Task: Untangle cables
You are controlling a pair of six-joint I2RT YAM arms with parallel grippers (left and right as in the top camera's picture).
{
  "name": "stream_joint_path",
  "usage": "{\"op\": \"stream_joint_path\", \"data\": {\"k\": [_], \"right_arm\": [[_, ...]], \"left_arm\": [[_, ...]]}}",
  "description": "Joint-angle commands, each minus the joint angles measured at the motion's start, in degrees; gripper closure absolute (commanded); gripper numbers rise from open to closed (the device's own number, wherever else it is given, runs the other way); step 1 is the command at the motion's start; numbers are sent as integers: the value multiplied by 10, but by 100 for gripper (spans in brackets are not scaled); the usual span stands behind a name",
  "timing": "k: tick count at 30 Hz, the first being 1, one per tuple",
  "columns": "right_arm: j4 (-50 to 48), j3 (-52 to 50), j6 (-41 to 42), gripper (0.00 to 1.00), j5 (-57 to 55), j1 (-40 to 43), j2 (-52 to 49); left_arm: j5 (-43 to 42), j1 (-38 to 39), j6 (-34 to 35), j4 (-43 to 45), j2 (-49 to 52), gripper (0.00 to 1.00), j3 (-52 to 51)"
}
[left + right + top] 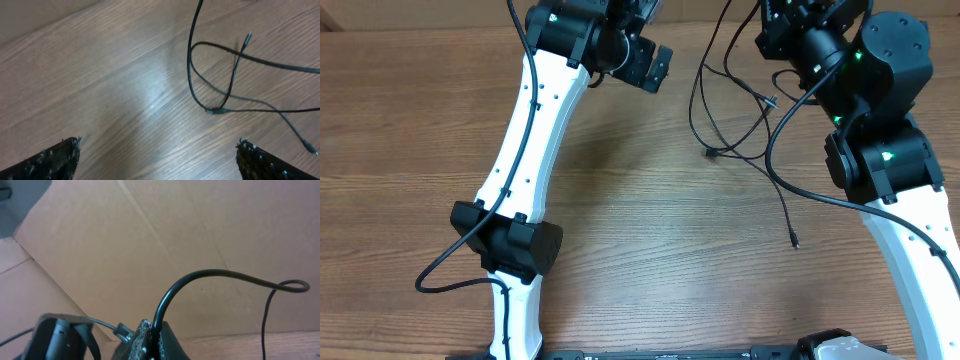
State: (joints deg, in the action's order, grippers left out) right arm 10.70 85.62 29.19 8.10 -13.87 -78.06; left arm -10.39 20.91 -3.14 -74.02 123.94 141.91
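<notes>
Nearest the bases, at 4 o'clock on the table (620,220), one plug end (795,243) lies loose. At 1 o'clock the cables (189,60) cross loosely. At 12 o'clock the left gripper (160,167) hangs, fingers spread, empty. Farthest back, the right gripper (152,342) pinches one of the cables, cardboard (150,240) behind.

- Table (650,250): wood grain, smooth, with a soft sheen.
- Cables (189,60): black, rubbery-looking, faintly glossy.
- Left gripper (159,152) pads (57,159), at 7 and 5 o'clock in the left wrist view: black, rough, studded.
- Left arm (525,140) shell: smooth white plastic.
- Cardboard (150,240): matt brown.
</notes>
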Motion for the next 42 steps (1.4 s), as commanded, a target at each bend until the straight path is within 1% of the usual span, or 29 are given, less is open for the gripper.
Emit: {"op": "stream_joint_path", "data": {"k": [1,5,8,10,12,14,15,16,18,20,23,26,29,34,36,39,42], "right_arm": [[-3,12,-14,96,-8,7,-1],[-3,12,-10,96,3,8,-1],[2,12,-10,96,25,10,-1],[1,12,-10,96,39,17,0],[-1,12,-8,96,73,31,0],[-5,12,9,96,108,47,-1],[-10,12,21,96,127,59,-1],[-14,12,30,96,145,69,-1],[-22,12,54,96,179,94,-1],[-30,12,74,96,217,118,-1],[-44,12,105,96,285,159,-1],[-70,12,135,96,364,192,-1],[-93,12,153,96,424,207,-1],[-94,12,158,96,462,217,-1],[-94,12,163,97,476,217,-1],[-94,12,169,96,482,217,-1],[-103,12,174,96,486,217,-1]], "left_arm": [[7,1,5,2,2,0,7],[3,1,6,7,2,0,7],[2,1,21,13,2,0,7],[-6,2,1,13,6,0,7],[-41,2,-64,-2,14,0,7],[-104,1,-111,-4,28,1,7],[-155,0,-148,-5,38,6,7],[-208,-1,-199,-8,46,9,7],[-332,-2,-332,-22,66,13,7],[-403,-2,-392,-24,81,12,7],[-454,-1,-450,-17,101,11,7],[-462,5,-487,17,122,12,7],[-464,10,-499,63,133,15,7],[-469,16,-540,122,135,18,7],[-466,21,-553,144,135,16,7],[-454,29,-568,155,135,11,7],[-431,37,-595,155,136,11,7]]}}
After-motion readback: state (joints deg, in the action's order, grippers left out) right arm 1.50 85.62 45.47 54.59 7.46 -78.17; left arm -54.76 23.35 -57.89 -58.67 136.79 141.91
